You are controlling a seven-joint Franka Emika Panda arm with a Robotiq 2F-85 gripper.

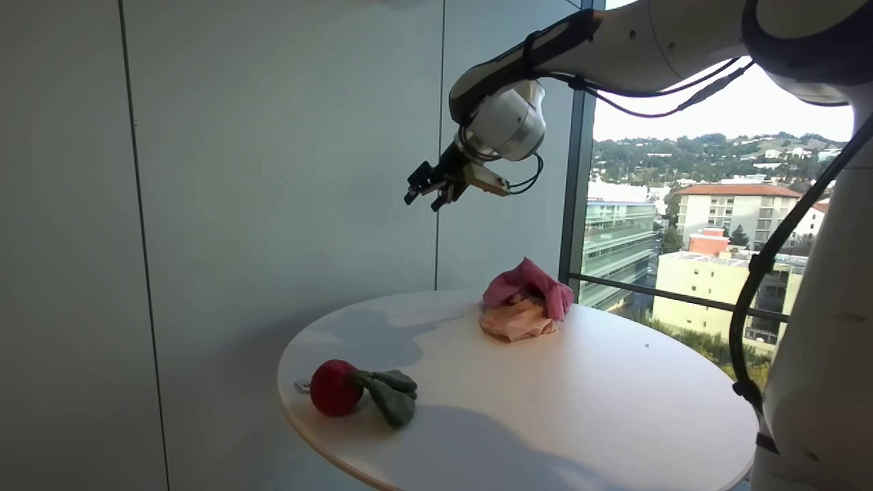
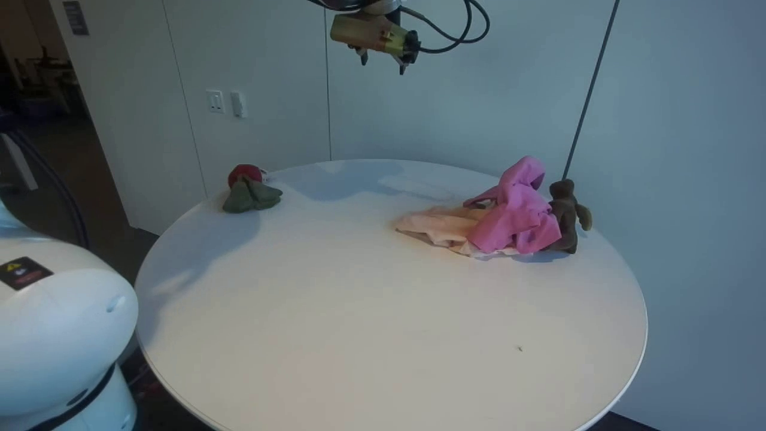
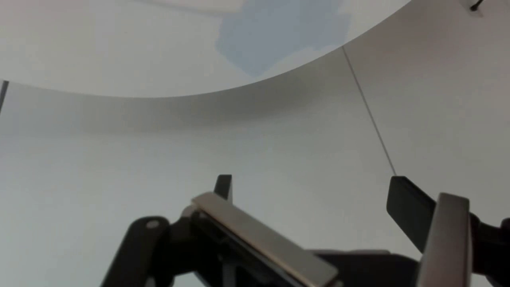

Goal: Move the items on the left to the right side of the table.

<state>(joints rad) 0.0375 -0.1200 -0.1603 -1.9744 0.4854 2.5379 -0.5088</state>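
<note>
Black fingers (image 3: pixel 408 209) parted wide, holding nothing, presumably because round, red, green-leaved fabric radish (image 1: pixel 349 385) awaits pickup on round white bench (image 1: pixel 614 389).

Red green-leaved radish (image 1: pixel 339 388), on side, near table (image 1: pixel 580 392) edge.

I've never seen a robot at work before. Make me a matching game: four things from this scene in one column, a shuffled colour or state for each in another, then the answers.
Things:
1. pink cloth
2. stuffed figure
3. round toy
4. gripper

Descriptions:
A. brown
B. open, in the air
C. bunched against the peach cloth
D. red, with green leaves

Right pairs: 1-C, 2-A, 3-D, 4-B
</note>
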